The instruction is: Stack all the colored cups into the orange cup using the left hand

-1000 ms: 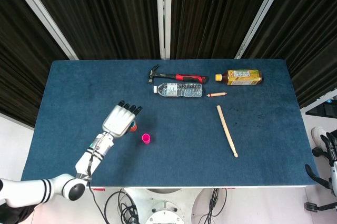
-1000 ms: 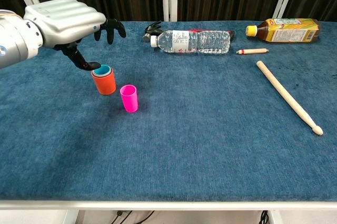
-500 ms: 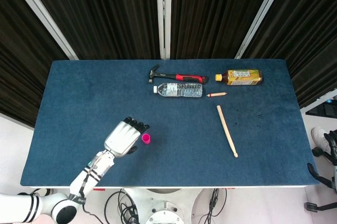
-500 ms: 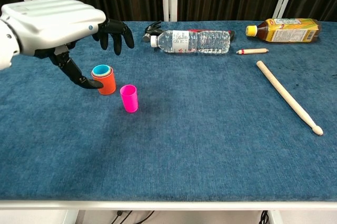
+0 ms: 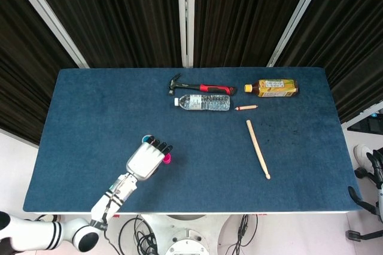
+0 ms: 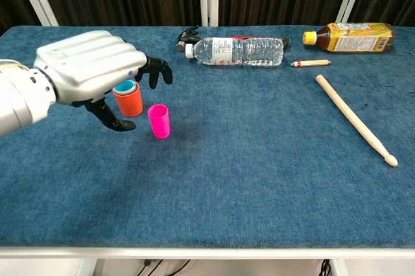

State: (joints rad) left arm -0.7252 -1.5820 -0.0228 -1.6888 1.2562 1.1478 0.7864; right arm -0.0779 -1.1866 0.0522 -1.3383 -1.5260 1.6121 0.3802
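Observation:
An orange cup [image 6: 129, 103] stands upright on the blue table with a light blue cup [image 6: 125, 86] nested inside it. Just right of it stands a lone pink cup [image 6: 159, 121], whose rim peeks out past my fingertips in the head view [image 5: 168, 158]. My left hand [image 6: 89, 74] hovers over the orange cup's near left side, fingers spread and holding nothing. Its dark thumb [image 6: 111, 119] hangs left of the pink cup without touching it. From the head view my left hand [image 5: 146, 160] hides the orange cup. My right hand [image 5: 376, 174] shows only partly at the right edge, off the table.
At the back lie a hammer [image 6: 189, 34], a water bottle [image 6: 237, 51], a yellow-capped tea bottle [image 6: 353, 37] and a short crayon-like stick [image 6: 310, 63]. A wooden drumstick [image 6: 353, 118] lies at the right. The table's front edge [image 6: 207, 247] is near.
My left hand has moved toward the front and right, from the left of the orange cup to beside the pink cup. The cups stayed in place.

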